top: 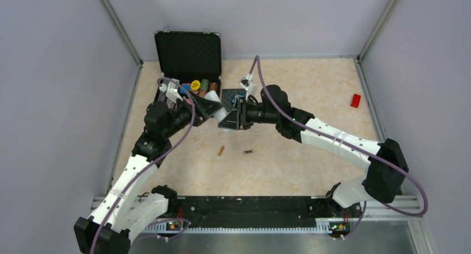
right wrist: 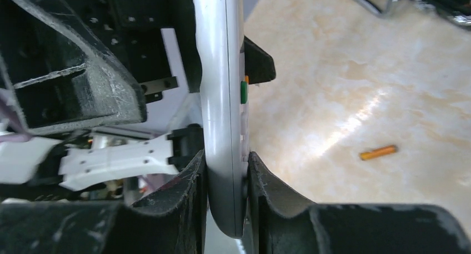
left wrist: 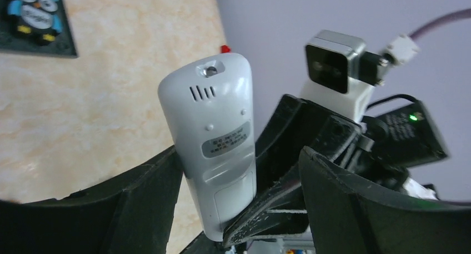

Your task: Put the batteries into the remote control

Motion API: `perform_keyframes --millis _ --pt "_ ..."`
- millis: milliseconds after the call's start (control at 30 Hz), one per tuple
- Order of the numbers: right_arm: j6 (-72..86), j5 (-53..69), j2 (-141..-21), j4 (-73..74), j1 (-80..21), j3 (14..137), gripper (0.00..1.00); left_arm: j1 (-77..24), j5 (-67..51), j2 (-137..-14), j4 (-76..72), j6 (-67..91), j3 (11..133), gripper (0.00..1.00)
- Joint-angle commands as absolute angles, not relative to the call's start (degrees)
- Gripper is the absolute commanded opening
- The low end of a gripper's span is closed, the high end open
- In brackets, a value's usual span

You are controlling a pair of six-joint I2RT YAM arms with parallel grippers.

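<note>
White remote control [left wrist: 216, 143], orange battery [top: 221, 150], blk battery [top: 247, 152], red block [top: 355, 100], beige-marbled table [top: 311, 87].

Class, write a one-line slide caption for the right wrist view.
Right gripper clamps the remote control edge-on; an orange battery lies on the table beyond.

Two arms meet over the back of the bench [top: 311, 81], the left gripper [top: 210, 105] and right gripper [right wrist: 226, 165] nose to nose just in front of the open case [top: 188, 54], whose upright lid closes off the far-left corner. The remote control [left wrist: 219, 132] fills the right jaws, which press on both its faces. The left jaws stand wide around it, with a right finger crowding the gap on one side. Nearer the bases, the orange battery [top: 221, 150] and dark battery [top: 247, 152] lie apart on bare bench, open from above. The red block [top: 355, 100] sits alone at far right, and grey walls [top: 55, 98] bound three sides.
</note>
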State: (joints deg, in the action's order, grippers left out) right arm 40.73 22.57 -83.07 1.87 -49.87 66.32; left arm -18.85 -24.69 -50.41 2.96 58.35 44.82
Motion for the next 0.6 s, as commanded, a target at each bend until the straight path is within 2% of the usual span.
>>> perform_keyframes --millis 0,133,233,567 --pt "50.68 33.2 -78.73 -10.73 -48.73 63.83 0.12 -18.87 -31.1 -47.65 -15.06 65.94 41.21 0.79" --pt "57.15 37.38 -77.43 -17.91 -48.44 61.74 0.13 -18.88 -31.97 -46.25 -19.84 68.53 39.89 0.78" --pt "60.81 39.0 -76.53 -21.12 -48.43 60.69 0.13 -18.81 -31.95 -45.49 -20.98 68.55 39.57 0.72" --pt "64.48 41.96 -74.58 -22.49 -47.64 57.66 0.15 -18.89 -35.01 -43.58 -20.83 67.74 38.42 0.34"
